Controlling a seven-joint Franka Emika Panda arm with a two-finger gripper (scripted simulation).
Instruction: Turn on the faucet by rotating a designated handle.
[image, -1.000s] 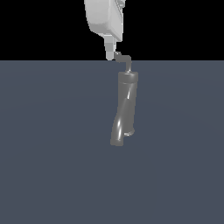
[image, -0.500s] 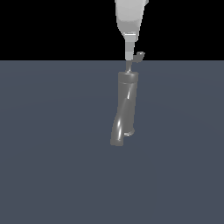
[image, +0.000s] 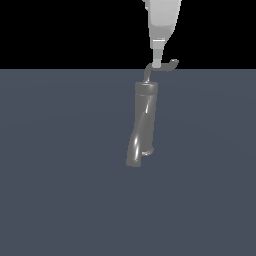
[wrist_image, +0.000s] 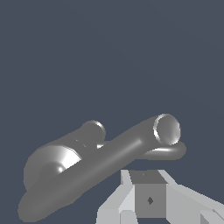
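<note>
Pale grey gripper (image: 157, 64) down on thin dark-grey L-bent rod handle (image: 166, 67) atop glossy dark-grey twisted faucet (image: 142, 125); finger state unclear. Rotation apparently underway, completion unconfirmed.

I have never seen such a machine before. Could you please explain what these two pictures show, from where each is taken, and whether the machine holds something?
Both pictures are computer renders of one robot arm at work. The exterior view comes from a camera standing away from the arm. The pale shape at its top is the arm's gripper, which comes down from above. Below it stands a faucet, a thick, dark, slightly twisted tube on a plain grey surface. At the top of the faucet sits its handle, a thin bent rod with a hooked tip. The gripper's tip is at this rod; whether it clamps it, I cannot tell. The wrist view comes from a camera on the arm itself, looking past the pale gripper at the same faucet.
</note>
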